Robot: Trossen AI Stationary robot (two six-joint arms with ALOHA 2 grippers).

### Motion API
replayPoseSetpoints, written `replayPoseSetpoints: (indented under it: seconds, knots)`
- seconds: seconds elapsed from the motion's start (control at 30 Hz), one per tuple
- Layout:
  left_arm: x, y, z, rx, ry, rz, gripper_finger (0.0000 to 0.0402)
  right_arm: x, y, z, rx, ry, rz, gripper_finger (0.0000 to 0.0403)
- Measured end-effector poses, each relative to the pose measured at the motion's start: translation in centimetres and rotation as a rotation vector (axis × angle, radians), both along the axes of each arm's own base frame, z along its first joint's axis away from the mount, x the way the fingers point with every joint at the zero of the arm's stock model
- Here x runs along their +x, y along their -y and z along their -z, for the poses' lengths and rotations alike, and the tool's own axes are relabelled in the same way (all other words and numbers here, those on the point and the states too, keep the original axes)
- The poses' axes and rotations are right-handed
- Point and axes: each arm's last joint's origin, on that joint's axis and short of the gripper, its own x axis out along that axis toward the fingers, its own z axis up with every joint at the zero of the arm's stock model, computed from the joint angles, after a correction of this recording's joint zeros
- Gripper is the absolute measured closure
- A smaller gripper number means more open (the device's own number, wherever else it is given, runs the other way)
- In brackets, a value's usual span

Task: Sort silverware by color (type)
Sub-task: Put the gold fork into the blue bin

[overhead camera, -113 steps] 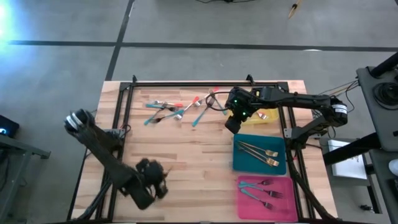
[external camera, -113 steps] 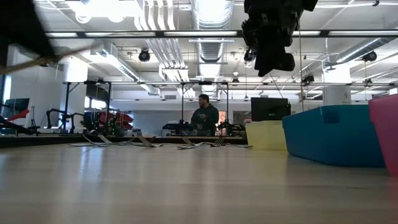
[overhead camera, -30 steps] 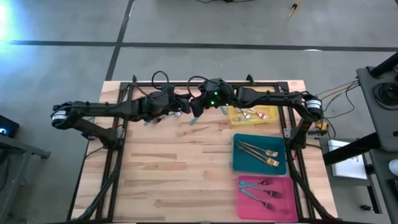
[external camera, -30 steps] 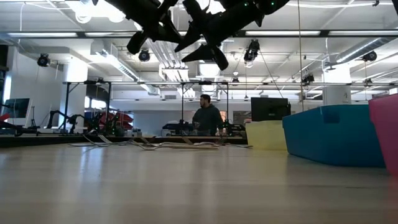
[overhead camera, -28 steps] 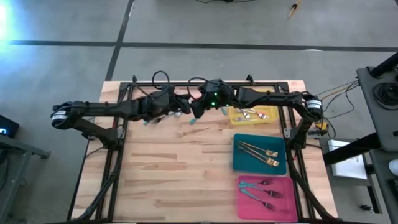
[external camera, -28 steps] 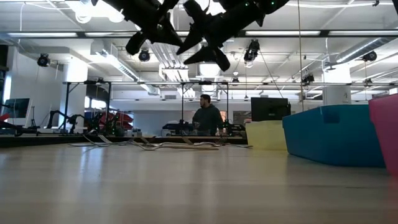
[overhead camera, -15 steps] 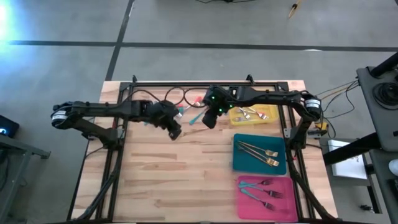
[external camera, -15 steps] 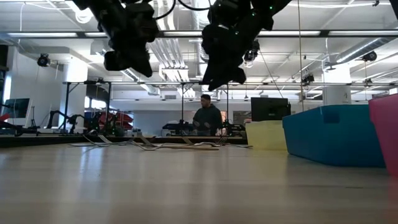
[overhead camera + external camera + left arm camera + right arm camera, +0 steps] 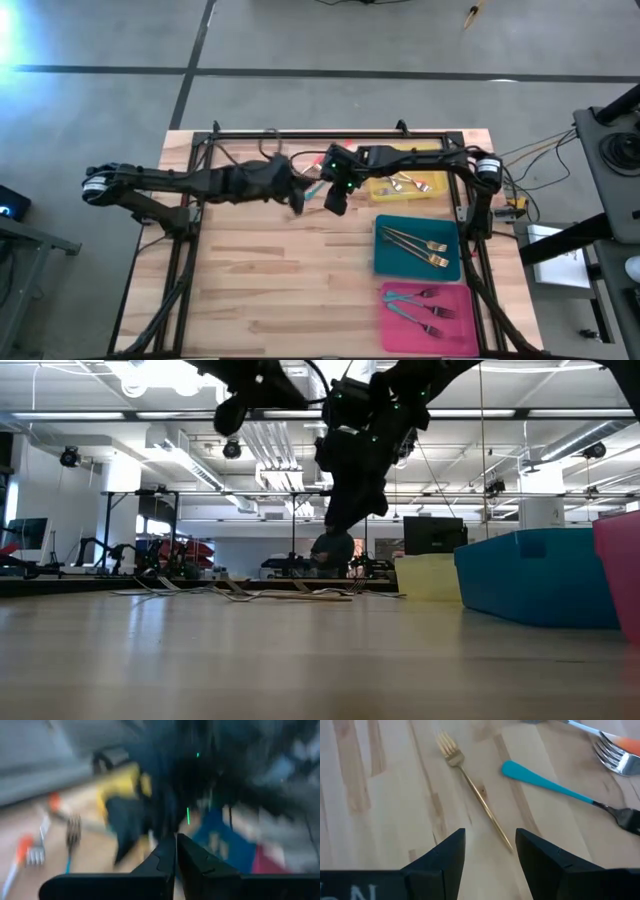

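Observation:
Loose silverware (image 9: 310, 162) lies flat on the wood near the table's far edge. The right wrist view shows a gold fork (image 9: 470, 790), a teal-handled fork (image 9: 555, 785) and an orange-handled fork (image 9: 620, 755) lying side by side. My right gripper (image 9: 334, 205) hangs open above the gold fork, pointing steeply down, touching nothing; in its own view the fingers (image 9: 487, 855) stand apart over the handle's end. My left gripper (image 9: 297, 204) hovers shut and empty just left of it, fingers (image 9: 176, 851) together.
Along the table's right side stand a yellow tray (image 9: 432, 190), a teal tray (image 9: 450, 268) with gold forks and a pink tray (image 9: 400, 325) with teal-handled forks. Bare wood (image 9: 270, 280) fills the near left. A person (image 9: 330, 550) stands far behind the table.
My right gripper has come down toward the table and tipped to point more steeply down, drifting slightly leftward. My left gripper has swung up from the near left, toward the far silverware and slightly rightward beside the right gripper, staying shut.

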Motion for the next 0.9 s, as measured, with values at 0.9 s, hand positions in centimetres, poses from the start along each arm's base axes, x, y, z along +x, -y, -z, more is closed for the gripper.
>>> replayPoseSetpoints:
  seconds: [0.9]
  knots:
    - [-5.1, 0.2, 9.1, -0.299, 0.615, -0.17, 0.0401, 0.1, 0.2, 0.1, -0.003, 0.007, -0.003, 0.0241]
